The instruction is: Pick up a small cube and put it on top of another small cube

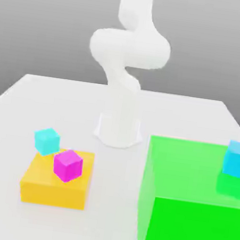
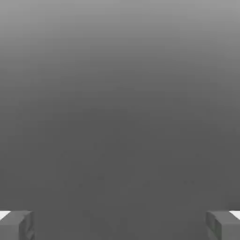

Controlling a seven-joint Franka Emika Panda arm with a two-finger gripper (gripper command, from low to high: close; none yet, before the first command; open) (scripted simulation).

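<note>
Green block [image 1: 195, 208], large, is seen nearest the camera at the exterior view's right, with a light-blue cube [image 1: 238, 160] resting on its top near the far right edge. At the exterior view's left, a flat yellow block [image 1: 54, 185] is set on the white table [image 1: 13, 128]. A magenta cube [image 1: 68, 165] sits on the yellow block's top. A cyan cube [image 1: 46, 140] is seen at its back left corner; whether it rests on the block or on the table behind cannot be told. The white arm [image 1: 127, 64] is raised behind, well apart from all cubes.

In the hand view the tool [image 2: 120, 225] is shown with its two fingers [image 2: 16, 225] spread wide, nothing between them, only grey background ahead.

Step in hand is judged as the approach, nothing grasped yet. For a clean pick, the tool should be brought down over the magenta cube, fingers aligned with two opposite flat faces, centred before closing. The cyan neighbour is close, so a finger could nudge it; the approach axis is best chosen away from it. Release on the target cube should be square and low.
</note>
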